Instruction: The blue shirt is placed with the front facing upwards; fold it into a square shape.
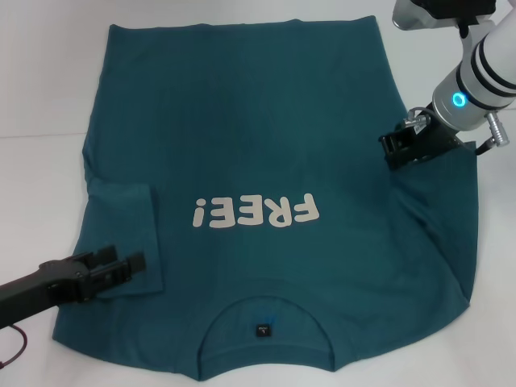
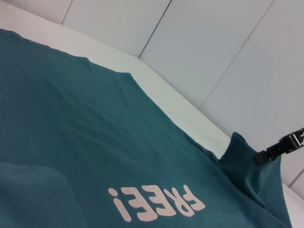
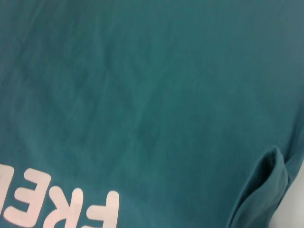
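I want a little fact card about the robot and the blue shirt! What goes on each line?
shirt: the blue shirt lies face up on the white table, collar nearest the robot
words: FREE! lettering, upside down in the head view
left sleeve: already folded in over the shirt
left gripper: low over that folded sleeve
right gripper: pinching the shirt's right sleeve edge, cloth lifted into a peak
tag: small dark tag inside the collar
fold: not yet a square

Teal-blue shirt (image 1: 266, 121), white lettering (image 1: 256, 212)
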